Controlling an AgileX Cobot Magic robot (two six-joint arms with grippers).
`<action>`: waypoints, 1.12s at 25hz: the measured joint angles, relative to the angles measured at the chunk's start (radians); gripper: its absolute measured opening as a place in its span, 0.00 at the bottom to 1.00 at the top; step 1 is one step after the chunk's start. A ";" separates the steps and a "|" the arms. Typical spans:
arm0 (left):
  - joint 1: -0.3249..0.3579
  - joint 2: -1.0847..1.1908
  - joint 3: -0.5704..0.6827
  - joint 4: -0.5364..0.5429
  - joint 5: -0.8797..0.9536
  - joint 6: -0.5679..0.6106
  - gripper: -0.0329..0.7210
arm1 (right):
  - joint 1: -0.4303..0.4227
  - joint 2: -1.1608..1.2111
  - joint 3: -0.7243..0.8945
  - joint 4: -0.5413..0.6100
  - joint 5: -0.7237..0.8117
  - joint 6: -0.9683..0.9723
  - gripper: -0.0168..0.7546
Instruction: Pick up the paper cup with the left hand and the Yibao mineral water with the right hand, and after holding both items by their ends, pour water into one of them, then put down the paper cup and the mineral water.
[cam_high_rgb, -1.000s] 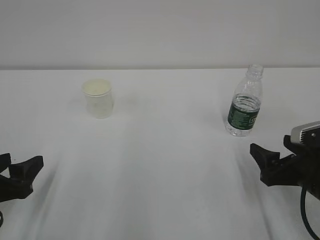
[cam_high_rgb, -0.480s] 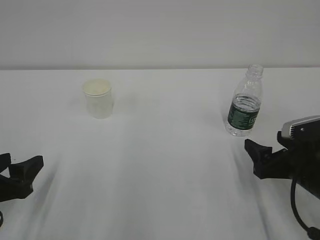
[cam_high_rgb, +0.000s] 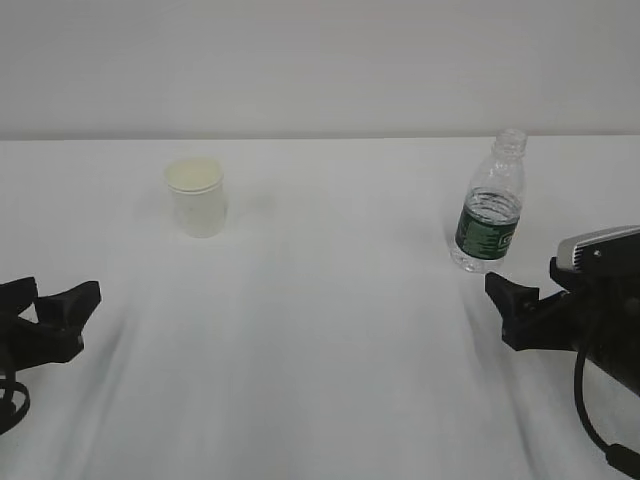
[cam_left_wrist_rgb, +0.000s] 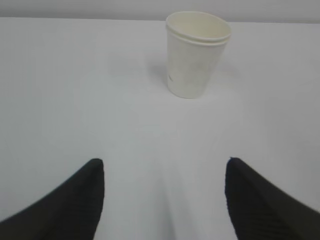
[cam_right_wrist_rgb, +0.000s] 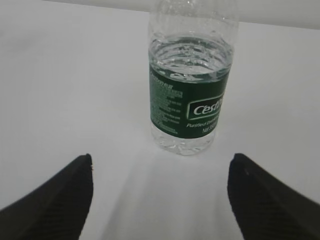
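Near the front edge of the worktop (cam_high_rgb: 330, 400), both hands stood open and empty.

At the front left corner, the left hand (cam_high_rgb: 60, 315) held its jaws wide, with the paper cup (cam_high_rgb: 196, 196) upright well beyond it toward the back edge. At the right edge, the right hand (cam_high_rgb: 512, 305) was likewise spread, with the Yibao mineral water (cam_high_rgb: 490, 218) upright just ahead of its fingertips, untouched.

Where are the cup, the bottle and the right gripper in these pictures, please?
cup (cam_high_rgb: 198, 205): exterior view, on its white side wall.
bottle (cam_right_wrist_rgb: 187, 102): right wrist view, on its green label band.
right gripper (cam_right_wrist_rgb: 160, 192): right wrist view, midway between its two spread black fingertips, over the table.
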 joint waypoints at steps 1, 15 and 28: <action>0.000 0.009 -0.007 0.000 0.000 0.000 0.76 | 0.000 0.000 -0.002 0.002 0.000 0.000 0.84; 0.000 0.094 -0.089 0.121 0.000 0.002 0.76 | 0.000 0.000 -0.014 0.004 0.000 0.000 0.84; 0.000 0.094 -0.117 0.146 0.000 0.002 0.76 | 0.000 0.019 -0.026 0.004 0.000 0.000 0.83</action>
